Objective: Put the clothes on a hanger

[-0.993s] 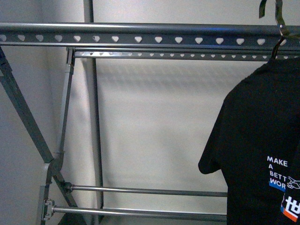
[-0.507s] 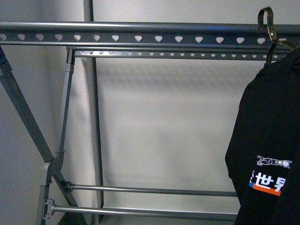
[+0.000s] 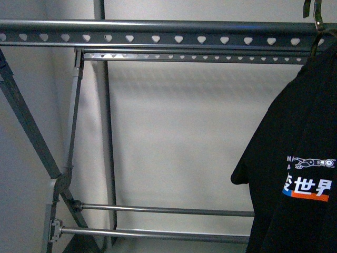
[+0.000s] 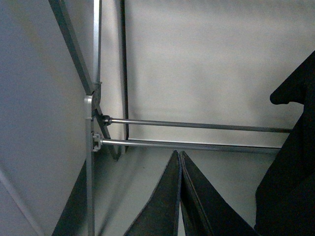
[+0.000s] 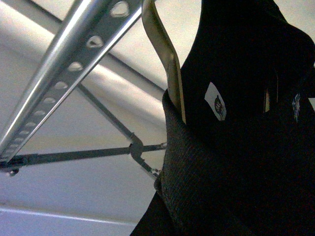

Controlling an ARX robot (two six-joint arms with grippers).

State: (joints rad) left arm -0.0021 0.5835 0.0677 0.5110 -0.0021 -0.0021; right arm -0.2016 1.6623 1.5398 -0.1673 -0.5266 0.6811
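T-shirt [image 4: 290, 162] just beside closed left gripper [image 4: 180, 196]

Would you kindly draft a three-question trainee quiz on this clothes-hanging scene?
1. True or false: the black printed T-shirt hangs toward the right end of the grey metal rack's heart-punched rail in the front view.
2. How do the left claw jaws stand? A) wide apart B) together
3. Fill in: the small hooked clothes hanger is ____-coloured.

Key: 1 true; 2 B; 3 brass.
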